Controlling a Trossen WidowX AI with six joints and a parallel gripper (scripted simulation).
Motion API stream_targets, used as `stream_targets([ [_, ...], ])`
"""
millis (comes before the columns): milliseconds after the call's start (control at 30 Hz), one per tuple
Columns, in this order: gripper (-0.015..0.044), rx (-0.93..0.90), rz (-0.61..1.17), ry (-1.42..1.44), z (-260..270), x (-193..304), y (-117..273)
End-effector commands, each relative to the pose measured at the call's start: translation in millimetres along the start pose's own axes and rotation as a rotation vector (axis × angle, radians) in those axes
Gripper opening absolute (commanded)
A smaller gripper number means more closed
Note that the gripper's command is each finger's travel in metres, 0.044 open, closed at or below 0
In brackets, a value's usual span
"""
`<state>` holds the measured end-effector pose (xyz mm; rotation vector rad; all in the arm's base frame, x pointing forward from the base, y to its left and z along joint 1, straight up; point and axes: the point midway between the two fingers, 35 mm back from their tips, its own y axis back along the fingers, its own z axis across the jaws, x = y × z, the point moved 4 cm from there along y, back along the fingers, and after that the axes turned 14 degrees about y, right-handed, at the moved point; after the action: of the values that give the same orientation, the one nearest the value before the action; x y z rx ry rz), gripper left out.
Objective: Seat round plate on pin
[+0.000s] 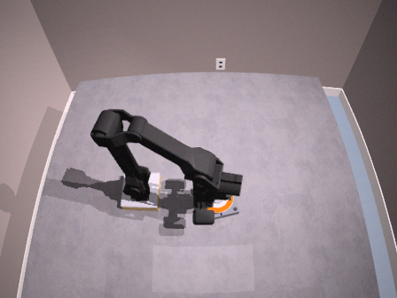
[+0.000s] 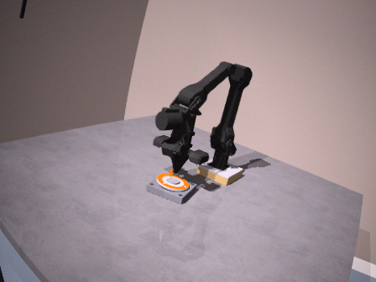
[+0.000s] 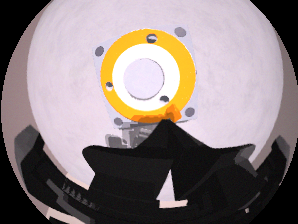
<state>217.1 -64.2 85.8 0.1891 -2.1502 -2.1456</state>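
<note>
The round plate [image 1: 228,205] [image 2: 161,180] [image 3: 188,75] has an orange rim and a white inner ring. It sits around the post [image 2: 173,181] [image 3: 143,78] on the square grey base [image 1: 229,215] [image 2: 165,194] [image 3: 101,62]. Its orange tab [image 2: 171,172] [image 3: 173,112] is on the side toward the robot's mount. The hole [image 3: 164,99] beside the tab looks dark; I cannot tell whether the pin is in it, or whether the plate lies flat. My gripper [image 2: 175,171] [image 3: 165,123] is shut and empty, its tips right at the tab; contact is unclear. The arm hides the tips in the top view.
The arm's mounting block [image 1: 154,180] [image 2: 218,177], white on top with yellow sides, stands a short way behind the base. The arm reaches over from it. Dark round marks show at the base's corners. A wall outlet [image 1: 221,64] is at the back.
</note>
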Motion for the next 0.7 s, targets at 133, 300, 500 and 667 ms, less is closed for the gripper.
stream_targets([
  [133,0.0,0.006,0.002,0.004,-13,-5,1],
  [300,0.0,0.006,0.001,0.004,-19,-9,2],
  [500,0.0,0.007,0.001,0.004,-25,-15,4],
  [667,0.0,0.007,0.0,0.004,-28,-19,4],
])
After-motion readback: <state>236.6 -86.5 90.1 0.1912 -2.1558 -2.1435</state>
